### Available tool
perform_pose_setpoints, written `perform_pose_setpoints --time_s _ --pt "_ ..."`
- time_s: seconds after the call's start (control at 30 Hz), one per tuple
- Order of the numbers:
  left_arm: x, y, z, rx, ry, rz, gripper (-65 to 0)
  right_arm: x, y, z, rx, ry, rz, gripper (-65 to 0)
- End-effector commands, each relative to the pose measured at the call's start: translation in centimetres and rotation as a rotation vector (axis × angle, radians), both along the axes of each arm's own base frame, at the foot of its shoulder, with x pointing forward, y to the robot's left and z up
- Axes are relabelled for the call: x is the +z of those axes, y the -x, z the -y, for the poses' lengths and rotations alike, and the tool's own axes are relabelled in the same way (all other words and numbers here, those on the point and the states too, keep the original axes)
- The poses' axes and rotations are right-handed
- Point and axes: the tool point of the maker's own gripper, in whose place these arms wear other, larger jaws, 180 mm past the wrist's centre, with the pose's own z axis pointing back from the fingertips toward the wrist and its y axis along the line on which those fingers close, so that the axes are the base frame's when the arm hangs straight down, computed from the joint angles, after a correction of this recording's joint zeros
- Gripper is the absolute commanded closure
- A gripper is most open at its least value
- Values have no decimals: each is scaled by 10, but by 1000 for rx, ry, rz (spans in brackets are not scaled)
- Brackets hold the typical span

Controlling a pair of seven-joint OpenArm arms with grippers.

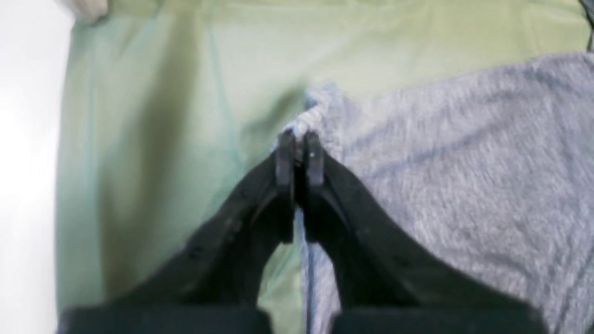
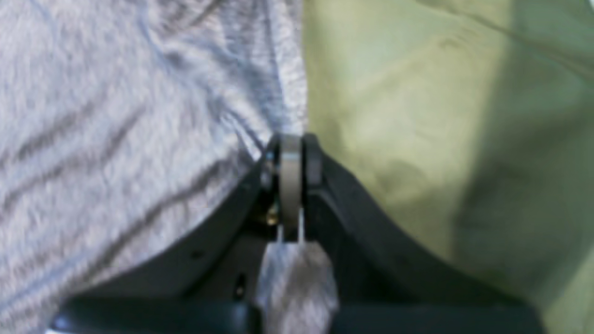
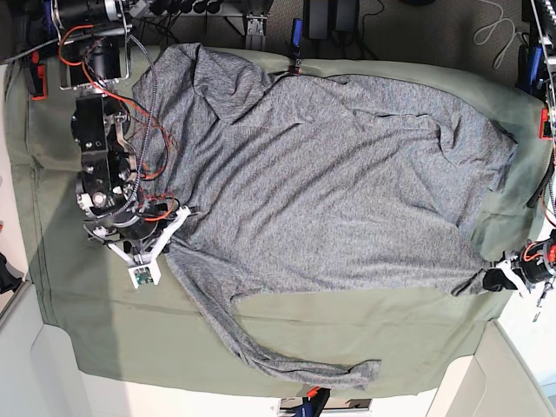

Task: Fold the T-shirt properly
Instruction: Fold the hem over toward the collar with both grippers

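Olive-green cloth sheet [image 3: 95,347] covers the work surface. On it lies the T-shirt [image 3: 321,182], heathered grey thin knit, mottled light and dark, no print, spread mostly flat with shallow wrinkles. Its long axis runs left to right across the base view. One long sleeve [image 3: 261,347] trails from the body toward the lower edge of that view, curving along the sheet; a folded bunch sits at the upper left.

Left gripper [image 1: 300,146]: jaws pressed together, pinching a bunched corner of the T-shirt at the garment's edge. Right gripper [image 2: 291,153]: jaws closed on a fold of the T-shirt's edge, grey fabric protruding behind the fingers.
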Motion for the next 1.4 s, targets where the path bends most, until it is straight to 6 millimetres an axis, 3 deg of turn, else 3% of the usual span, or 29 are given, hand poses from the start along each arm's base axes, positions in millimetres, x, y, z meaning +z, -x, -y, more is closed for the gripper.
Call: perform_pose_setpoints --time_s 0.0,0.27,0.57,0.8,1.0,1.37 --pt "21 2 -19 24 -10 34 0 17 -6 4 -1 3 61 0" --pt "7 45 -37 21 -20 -69 0 14 35 32 -4 70 65 0" --pt "-13 73 -17 -38 22 -207 0 -2 76 43 -14 64 6 0" --pt "-25 94 -9 -89 1 -257 0 -2 106 52 -41 61 -5 0" --pt "-33 99 -2 -111 -5 -276 0 -9 118 51 -33 34 -38 0" --pt "-34 99 -2 -113 -9 -278 -7 -14 119 49 -36 10 -56 -16"
